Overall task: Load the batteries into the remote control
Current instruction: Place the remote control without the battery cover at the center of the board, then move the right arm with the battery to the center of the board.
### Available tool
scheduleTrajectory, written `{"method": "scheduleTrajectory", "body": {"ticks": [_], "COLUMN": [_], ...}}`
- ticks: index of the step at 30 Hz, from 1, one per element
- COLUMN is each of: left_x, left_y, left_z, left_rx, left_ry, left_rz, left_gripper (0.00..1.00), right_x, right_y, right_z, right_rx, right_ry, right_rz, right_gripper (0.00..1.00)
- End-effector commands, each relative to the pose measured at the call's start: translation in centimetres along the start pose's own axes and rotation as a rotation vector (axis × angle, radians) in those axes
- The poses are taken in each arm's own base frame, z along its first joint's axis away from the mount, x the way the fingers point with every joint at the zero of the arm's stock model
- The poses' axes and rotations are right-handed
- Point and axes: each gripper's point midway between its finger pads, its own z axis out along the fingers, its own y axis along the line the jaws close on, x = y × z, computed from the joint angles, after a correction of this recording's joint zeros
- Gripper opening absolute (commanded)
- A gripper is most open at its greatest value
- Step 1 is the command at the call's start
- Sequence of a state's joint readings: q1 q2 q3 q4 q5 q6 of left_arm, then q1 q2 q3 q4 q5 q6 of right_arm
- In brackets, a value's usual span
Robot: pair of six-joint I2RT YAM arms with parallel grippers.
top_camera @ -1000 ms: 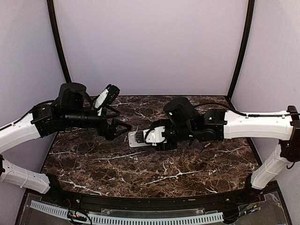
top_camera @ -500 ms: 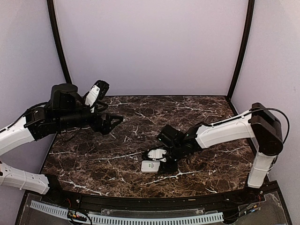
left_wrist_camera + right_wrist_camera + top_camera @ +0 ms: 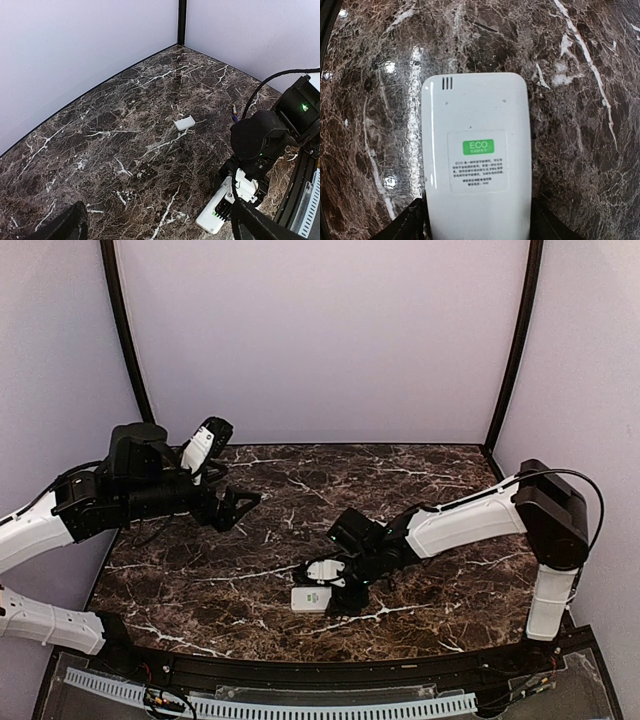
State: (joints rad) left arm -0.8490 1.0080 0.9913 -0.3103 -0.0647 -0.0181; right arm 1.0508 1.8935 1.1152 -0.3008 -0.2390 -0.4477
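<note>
The remote control [image 3: 310, 599] lies flat on the marble table [image 3: 200, 580], close to the near edge and about midway along it. Its back is up, showing a green ECO sticker [image 3: 478, 147]. Its long axis runs roughly along that edge. The free, slotted end points towards the left side and the other end sits in the right gripper [image 3: 338, 586].

The right arm reaches low across from the right front corner, its wrist bent down to the tabletop. In the right wrist view its fingers [image 3: 413, 223] stand close against both long sides of the remote. Whether they pinch it or only flank it cannot be told.

The left arm is raised over the left side of the table. The left gripper [image 3: 245, 502] has its fingers spread wide and holds nothing.

Towards the far right part of the table lie a small flat white piece [image 3: 184, 122] and, apart from it, a slim bluish battery [image 3: 234, 116]. Bare marble lies between the two grippers and along the far edge.
</note>
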Motion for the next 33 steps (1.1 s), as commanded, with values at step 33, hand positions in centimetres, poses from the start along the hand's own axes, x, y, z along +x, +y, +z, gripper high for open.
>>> {"method": "scheduleTrajectory", "body": {"ticks": [33], "left_x": [4.5], "left_y": [1.8], "left_z": [-1.1], "left_rx": [-0.091], "left_ry": [0.091], "left_rz": [0.081], "left_gripper": [0.98], "right_x": [4.6], "right_y": [-9.0], "right_z": [-21.3], "right_rx": [0.741], "right_ry": [-0.213], "right_rz": [1.354], "right_gripper": [0.69]}}
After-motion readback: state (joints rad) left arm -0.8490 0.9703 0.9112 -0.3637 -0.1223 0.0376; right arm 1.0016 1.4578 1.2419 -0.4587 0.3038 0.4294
